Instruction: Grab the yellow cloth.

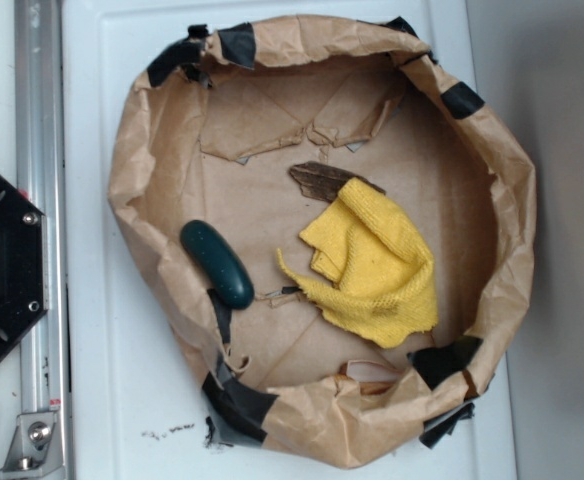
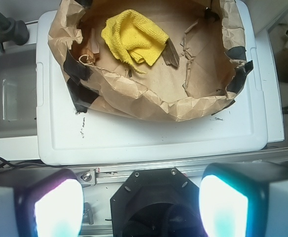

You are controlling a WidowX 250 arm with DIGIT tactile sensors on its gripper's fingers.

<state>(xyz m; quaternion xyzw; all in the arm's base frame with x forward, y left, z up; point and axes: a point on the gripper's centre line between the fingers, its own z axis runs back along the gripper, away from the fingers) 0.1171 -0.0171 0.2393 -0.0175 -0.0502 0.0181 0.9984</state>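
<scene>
The yellow cloth (image 1: 377, 265) lies crumpled on the floor of a brown paper basin (image 1: 152, 180), right of centre. In the wrist view the cloth (image 2: 134, 37) shows at the top, inside the paper basin (image 2: 149, 106). My gripper (image 2: 141, 207) is open and empty, its two fingers (image 2: 60, 210) far apart at the bottom of the wrist view, above the black robot base (image 2: 154, 202) and well away from the cloth. The gripper does not show in the exterior view.
A dark green oval object (image 1: 217, 263) lies left of the cloth. A brown scrap (image 1: 322, 180) sits just behind the cloth. The basin stands on a white tray (image 2: 149, 138). The black robot base (image 1: 2, 265) and a metal rail (image 1: 37, 200) are at the left.
</scene>
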